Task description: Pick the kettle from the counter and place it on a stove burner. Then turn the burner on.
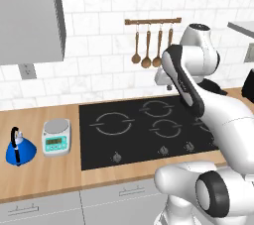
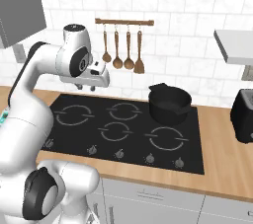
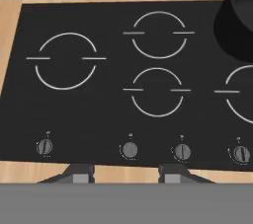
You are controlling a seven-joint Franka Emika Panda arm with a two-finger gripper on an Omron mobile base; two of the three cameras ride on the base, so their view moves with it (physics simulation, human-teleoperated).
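Left base view: the kettle [image 1: 20, 148] sits on the table [image 1: 39, 120] beside a scale [image 1: 56, 137], well left of the cooktop [image 1: 144, 130]. Right base view: the gripper [image 2: 85, 88] hovers high over the cooktop's back left. Hand view: jaws apart and empty, the burner [image 3: 65, 60] bare below, likely for surveying.

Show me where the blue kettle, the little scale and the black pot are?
kettle [image 1: 21, 152]: left base view, blue body.
scale [image 1: 56, 137]: left base view, its top.
black pot [image 2: 169, 104]: right base view, its side wall.
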